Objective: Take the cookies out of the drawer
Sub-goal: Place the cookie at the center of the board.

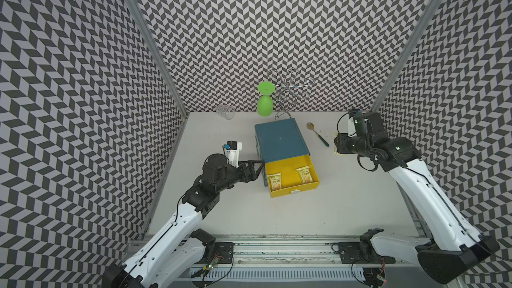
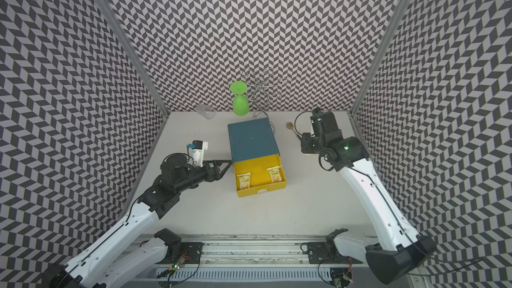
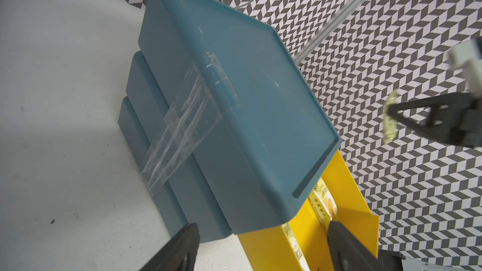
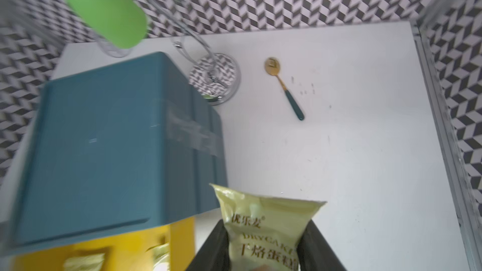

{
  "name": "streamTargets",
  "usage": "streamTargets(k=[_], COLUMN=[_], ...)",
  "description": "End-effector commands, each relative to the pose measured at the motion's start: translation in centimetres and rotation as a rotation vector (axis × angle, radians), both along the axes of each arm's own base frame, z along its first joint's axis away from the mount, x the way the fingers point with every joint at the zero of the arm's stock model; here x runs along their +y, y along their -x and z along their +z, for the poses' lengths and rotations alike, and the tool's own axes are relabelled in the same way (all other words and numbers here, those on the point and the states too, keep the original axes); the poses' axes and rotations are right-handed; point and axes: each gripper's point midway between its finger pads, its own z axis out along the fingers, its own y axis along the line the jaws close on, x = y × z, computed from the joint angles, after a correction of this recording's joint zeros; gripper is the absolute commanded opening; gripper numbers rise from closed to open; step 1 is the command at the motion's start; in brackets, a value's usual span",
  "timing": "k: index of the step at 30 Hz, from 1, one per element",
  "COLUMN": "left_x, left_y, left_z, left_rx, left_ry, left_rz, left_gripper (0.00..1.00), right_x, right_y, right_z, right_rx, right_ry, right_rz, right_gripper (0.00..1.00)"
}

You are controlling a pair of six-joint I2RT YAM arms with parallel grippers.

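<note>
A cookie packet (image 1: pixel 274 182) and a second packet (image 1: pixel 305 176) are seen lying flat in the pulled-out yellow drawer (image 1: pixel 293 189), well apart, the first on the side toward the left arm. In the left wrist view both are half hidden behind the corner of the blue cabinet (image 1: pixel 281 141) and one black finger (image 3: pixel 344 246). In the right wrist view they are blurred.

A third packet (image 4: pixel 263 228) is clamped between the fingers of the right gripper (image 4: pixel 266 246), above the table (image 1: pixel 304 217) beside the cabinet. Its lower part is cut off by the frame edge. In both top views it is almost wholly covered by the arm, and only pale slivers can be made out.

The left gripper (image 1: pixel 260 168) is held with its jaws spread and nothing between them, just beside the drawer's side wall. Whether it touches the cabinet cannot be told.

Clear tape (image 3: pixel 182 131) is stuck across the cabinet's side. Behind the cabinet a wire rack (image 1: pixel 288 87) carries an upturned green glass (image 1: pixel 264 105). A clear glass (image 1: pixel 225 111) lies near the back wall. A spoon (image 1: pixel 317 132) lies between the cabinet and the right arm, partly hidden in a top view (image 2: pixel 291 127).
</note>
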Motion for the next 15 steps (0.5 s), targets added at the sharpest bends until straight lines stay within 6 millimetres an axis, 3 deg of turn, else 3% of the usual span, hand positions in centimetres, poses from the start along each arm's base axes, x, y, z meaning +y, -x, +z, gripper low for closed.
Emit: streamTargets(k=[1, 5, 9, 12, 15], left_x=[0.2, 0.1, 0.2, 0.2, 0.2], left_y=[0.4, 1.2, 1.9, 2.3, 2.4], left_z=[2.1, 2.7, 3.3, 3.5, 3.4], left_rx=[-0.055, -0.055, -0.061, -0.063, -0.061], left_ry=[0.007, 0.032, 0.051, 0.062, 0.064], left_rz=[-0.006, -0.024, -0.032, -0.038, -0.040], left_gripper=[0.82, 0.82, 0.83, 0.83, 0.83], right_x=[-4.1, -8.4, -10.8, -11.3, -11.9], right_y=[-3.4, -5.3, -7.5, -7.6, -7.9], right_z=[-4.0, -10.4, -12.1, -15.5, -17.5], right_rx=[-0.005, 0.103, 0.219, 0.303, 0.353], right_ry=[-0.013, 0.017, 0.057, 0.023, 0.042], right_rz=[-0.066, -0.183, -0.241, -0.253, -0.273], right_gripper=[0.44, 0.42, 0.43, 0.43, 0.43])
